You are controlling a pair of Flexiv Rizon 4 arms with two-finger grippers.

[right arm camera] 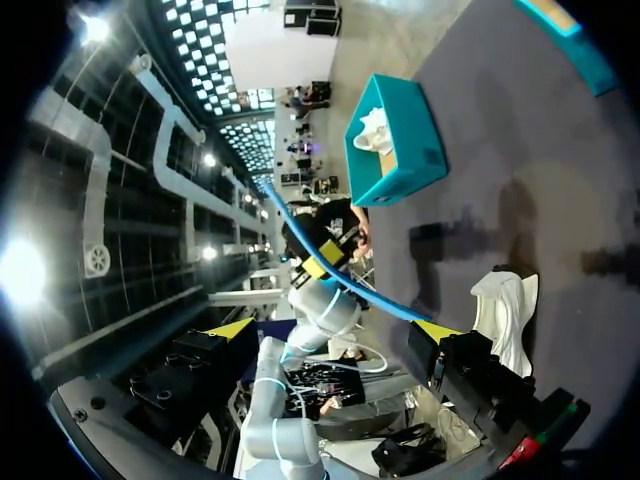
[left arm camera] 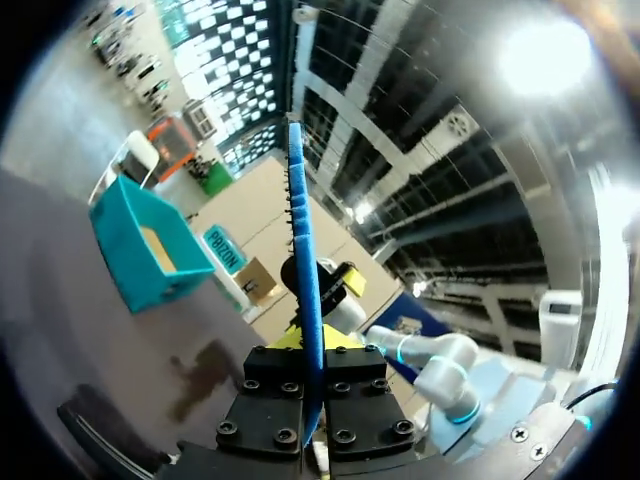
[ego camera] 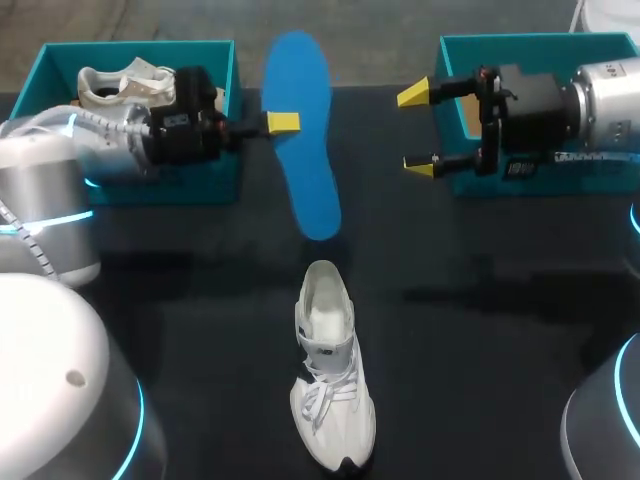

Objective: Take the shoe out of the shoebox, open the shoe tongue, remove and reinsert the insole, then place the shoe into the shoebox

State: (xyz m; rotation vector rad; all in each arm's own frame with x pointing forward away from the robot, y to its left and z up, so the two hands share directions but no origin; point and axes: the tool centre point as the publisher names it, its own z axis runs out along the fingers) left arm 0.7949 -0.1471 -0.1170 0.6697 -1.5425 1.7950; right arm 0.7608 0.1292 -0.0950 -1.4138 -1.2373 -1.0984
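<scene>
Head view: the left gripper (ego camera: 283, 123) is gripping the blue insole (ego camera: 303, 170) at one edge, holding it off the dark worktop (ego camera: 480, 300) between two teal boxes. The right gripper (ego camera: 416, 131) is hanging nearby, fingers spread wide on nothing, before the right shoebox (ego camera: 530, 45). The left shoebox (ego camera: 150, 180) is holding a second shoe (ego camera: 120, 85). The white shoe (ego camera: 328, 370) is lying mid-worktop, with open surface on either side.

Left wrist view: the insole (left arm camera: 305, 250) is standing edge-on, clamped between the fingers.

Right wrist view: the insole (right arm camera: 290, 225) is arcing ahead of the parted fingers.
</scene>
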